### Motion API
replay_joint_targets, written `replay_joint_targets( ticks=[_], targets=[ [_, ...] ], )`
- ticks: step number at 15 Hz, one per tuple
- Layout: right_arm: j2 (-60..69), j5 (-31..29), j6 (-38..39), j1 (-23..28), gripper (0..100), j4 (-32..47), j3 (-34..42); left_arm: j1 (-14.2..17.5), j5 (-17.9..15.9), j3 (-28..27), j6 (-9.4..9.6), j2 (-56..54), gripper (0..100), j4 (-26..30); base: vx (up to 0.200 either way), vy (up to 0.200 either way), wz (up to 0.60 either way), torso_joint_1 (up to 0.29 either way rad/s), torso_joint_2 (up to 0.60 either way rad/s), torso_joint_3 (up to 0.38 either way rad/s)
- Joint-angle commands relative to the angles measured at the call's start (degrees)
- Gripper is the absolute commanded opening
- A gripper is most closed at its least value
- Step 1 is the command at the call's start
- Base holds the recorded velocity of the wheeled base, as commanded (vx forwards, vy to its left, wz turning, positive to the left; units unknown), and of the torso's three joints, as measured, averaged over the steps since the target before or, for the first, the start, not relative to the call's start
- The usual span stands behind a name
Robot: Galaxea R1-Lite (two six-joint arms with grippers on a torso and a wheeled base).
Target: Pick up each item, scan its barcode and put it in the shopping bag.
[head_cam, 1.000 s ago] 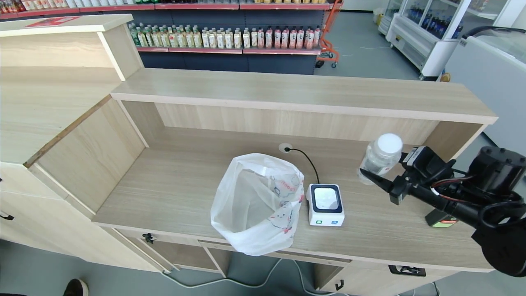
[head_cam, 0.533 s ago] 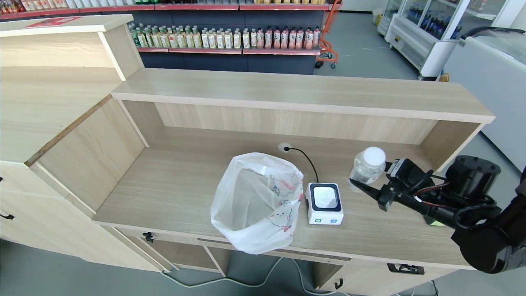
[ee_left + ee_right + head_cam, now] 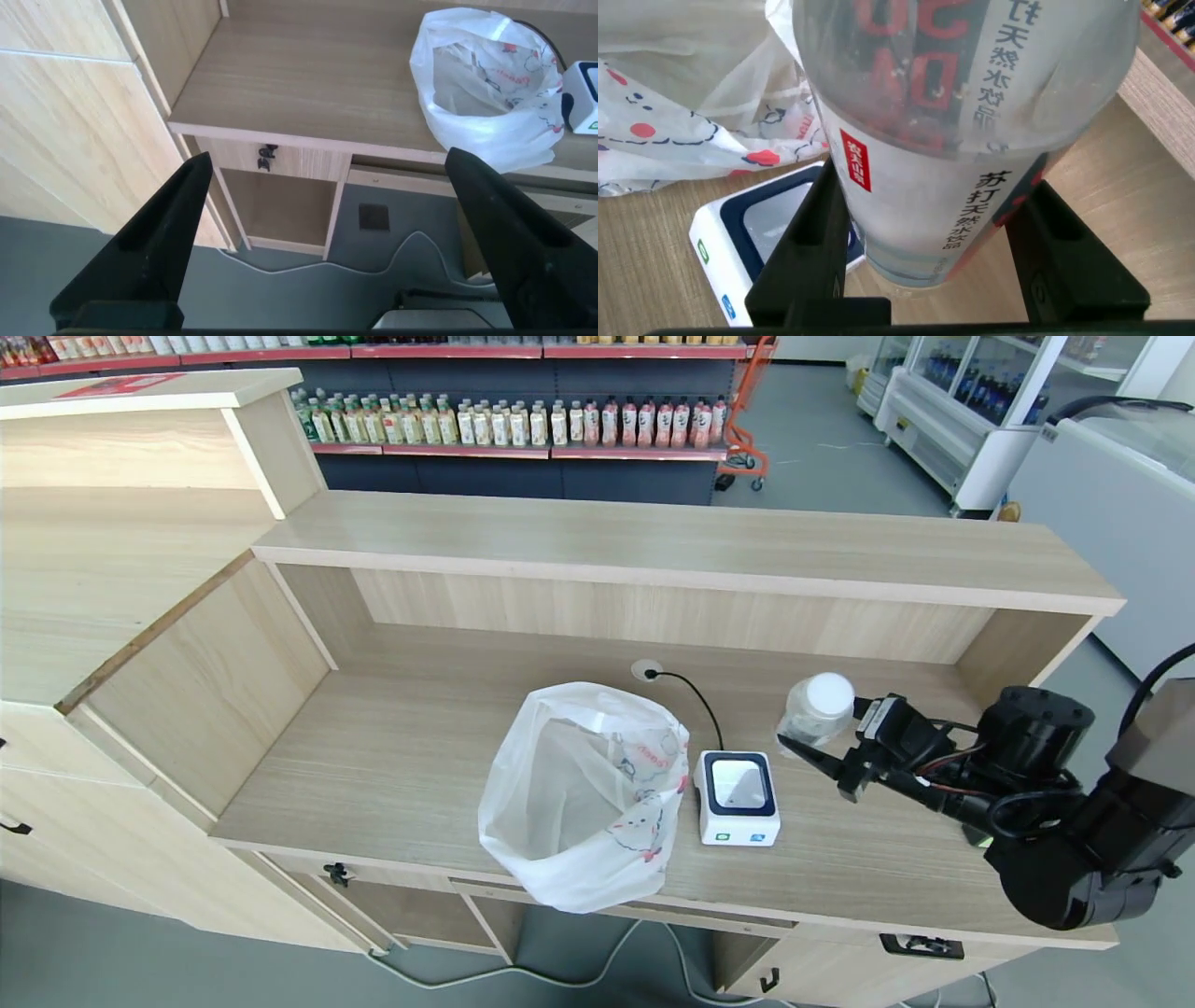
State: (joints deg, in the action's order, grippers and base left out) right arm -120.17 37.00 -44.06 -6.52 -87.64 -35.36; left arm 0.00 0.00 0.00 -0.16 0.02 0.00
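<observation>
Currently held: a clear bottle [image 3: 819,707] with a white cap, gripped around its body by the right fingers [image 3: 808,753], which are closed snugly on both sides of it (cap pointing up toward the head camera).
Bottle's place: over the right part of the tabletop [image 3: 392,756], just beyond the far right corner of the scanner [image 3: 738,796]; from the right wrist, the bottle [image 3: 962,121] has its base just beside the scanner's right edge, one finger [image 3: 808,243] on either side.
Left fingers [image 3: 140,252]: spread wide with nothing between them, hanging off the front left of the counter, above the floor.
Shopping bag [image 3: 583,793]: white, printed, mouth open, standing at the tabletop's front edge and touching the scanner's left side.
Between bottle and bag: the scanner, window facing up.
Cable [image 3: 695,695]: black, running from the scanner's back to a round hole in the tabletop behind the bag.
Overhead: a raised ledge [image 3: 653,537] runs along the back of the tabletop.
Behind the counter: store shelves [image 3: 513,425] lined with drinks, an orange cart [image 3: 747,429], and glass-door coolers [image 3: 962,411] at the right.
</observation>
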Motion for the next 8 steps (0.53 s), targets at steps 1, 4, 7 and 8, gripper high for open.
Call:
replay_joint_targets(
  ticks=[1, 4, 7, 8],
  targets=[
    [-3.0, 0.2, -0.2, -0.2, 0, -0.3, -1.0, 0.0, 0.0, 0.0, -0.02, 0.0, 100, -0.1, 0.0, 0.0, 0.0, 0.0, 0.0, 0.0],
    [-4.9, 1.8, -1.7, -0.2, 0, -0.6, -2.0, 0.0, 0.0, 0.0, -0.02, 0.0, 100, -0.1, 0.0, 0.0, 0.0, 0.0, 0.0, 0.0],
    [-6.2, 1.8, -2.3, -1.1, 0, -0.6, -3.1, 0.0, 0.0, 0.0, -0.02, 0.0, 100, 0.0, 0.0, 0.0, 0.0, 0.0, 0.0, 0.0],
    [-6.7, 1.8, -2.9, -1.1, 0, -0.6, -3.2, 0.0, 0.0, 0.0, -0.02, 0.0, 100, -0.1, 0.0, 0.0, 0.0, 0.0, 0.0, 0.0]
  ],
)
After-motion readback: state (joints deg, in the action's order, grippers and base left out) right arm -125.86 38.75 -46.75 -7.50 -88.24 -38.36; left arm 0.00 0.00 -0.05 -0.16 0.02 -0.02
